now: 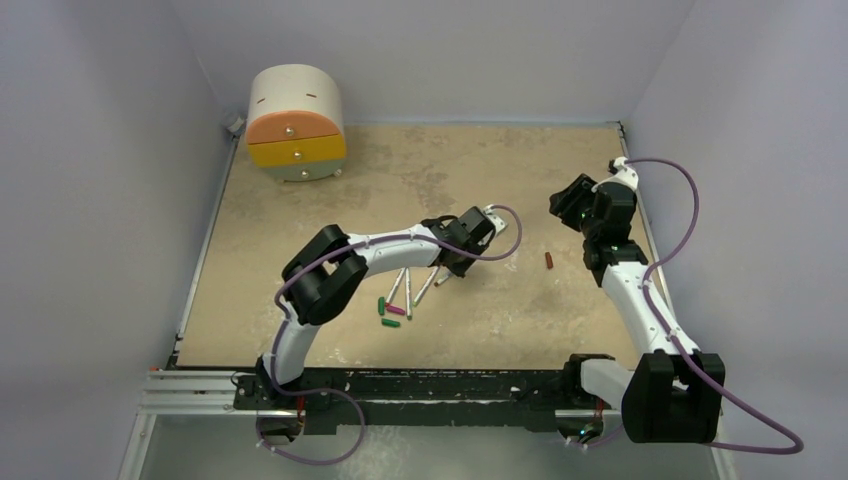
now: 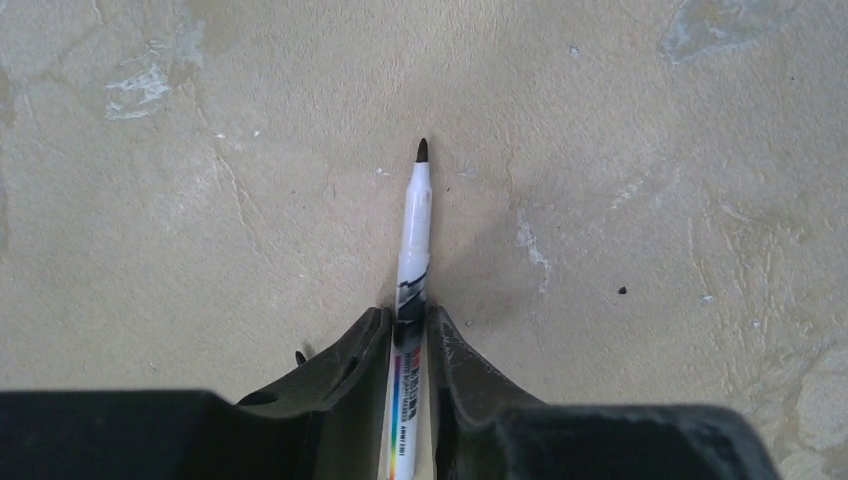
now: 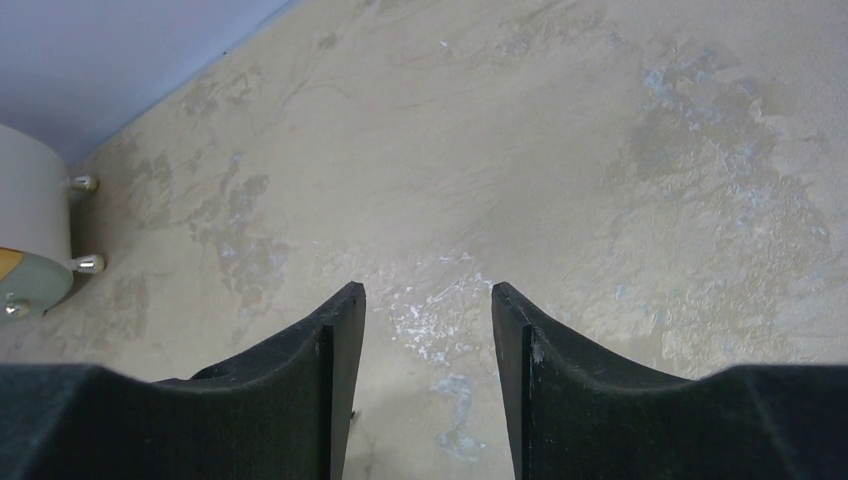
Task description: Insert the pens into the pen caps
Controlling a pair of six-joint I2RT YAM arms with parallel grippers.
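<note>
Black fingers (image 2: 350, 360) on each side of the barrel: the left pincer (image 2: 408, 322) is clamped on a pen (image 2: 414, 225), narrowed to the barrel's width and gripping it toward the rear half. The pen's long axis runs straight out along the pincer's own line, dark tip (image 2: 422, 150) pointing away from the wrist and fully exposed. I cannot tell from the wrist view whether the pen is clear of the counter (image 2: 650, 150) or lying on it.

Just beside this pincer, on the side toward the arm bases, three other pens (image 1: 408, 293) lie loose in a fan. Beyond their near ends sit two green caps (image 1: 382, 305) and a pink cap (image 1: 395, 310), close together. So those caps are behind the held pen's tail, not ahead of its tip; reaching them would, I judge, mean swinging the pen round.

A red cap (image 1: 548, 261) lies alone, well apart on the other side, between the two arms and nearer the right one. The right pincer (image 3: 426, 292) hangs half open over bare counter, holding nothing and touching nothing. The tip looks too dark for me to say which cap matches. Whichever it is, I reckon the right arm must pick it up and present its mouth to that tip.
</note>
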